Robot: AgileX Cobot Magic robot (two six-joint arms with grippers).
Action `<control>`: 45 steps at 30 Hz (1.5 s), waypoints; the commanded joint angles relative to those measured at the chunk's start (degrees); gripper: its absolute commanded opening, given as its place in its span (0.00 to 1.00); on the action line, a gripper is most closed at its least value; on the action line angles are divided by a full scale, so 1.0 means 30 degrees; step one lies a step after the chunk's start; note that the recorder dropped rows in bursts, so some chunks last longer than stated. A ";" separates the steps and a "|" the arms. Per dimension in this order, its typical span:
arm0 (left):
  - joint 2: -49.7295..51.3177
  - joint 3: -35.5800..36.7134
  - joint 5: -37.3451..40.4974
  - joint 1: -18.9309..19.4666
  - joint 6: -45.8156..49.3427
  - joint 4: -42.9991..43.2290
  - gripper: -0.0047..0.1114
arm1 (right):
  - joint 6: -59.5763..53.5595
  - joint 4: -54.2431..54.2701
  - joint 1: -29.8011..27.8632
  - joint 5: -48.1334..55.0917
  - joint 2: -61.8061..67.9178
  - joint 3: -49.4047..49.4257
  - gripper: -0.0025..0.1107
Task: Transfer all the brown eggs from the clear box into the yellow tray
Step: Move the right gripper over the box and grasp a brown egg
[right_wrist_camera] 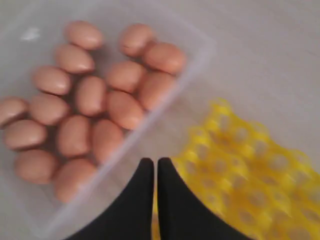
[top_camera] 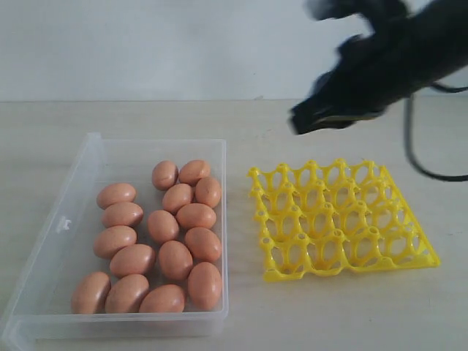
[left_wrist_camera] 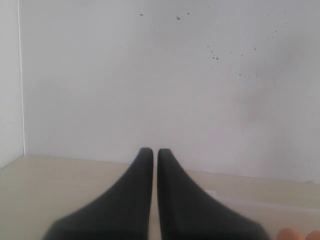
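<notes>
Several brown eggs lie loose in the clear box on the left of the table. To its right sits the yellow tray, every cup bare. My right gripper hangs in the air above the tray's far left corner, blurred, jaws shut on nothing. From its wrist view the shut gripper points at the gap between the clear box with its brown eggs and the yellow tray. The left gripper is shut and empty, facing a white wall.
A black cable trails down behind the tray at the right. A white wall closes off the far edge of the pale wooden table. Two egg tips peek into a corner of the left wrist view.
</notes>
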 commanded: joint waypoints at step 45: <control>-0.0039 -0.0017 0.0056 -0.0028 0.0103 0.0076 0.07 | 1.2936 -1.0341 0.8091 0.5694 1.7444 -1.7506 0.02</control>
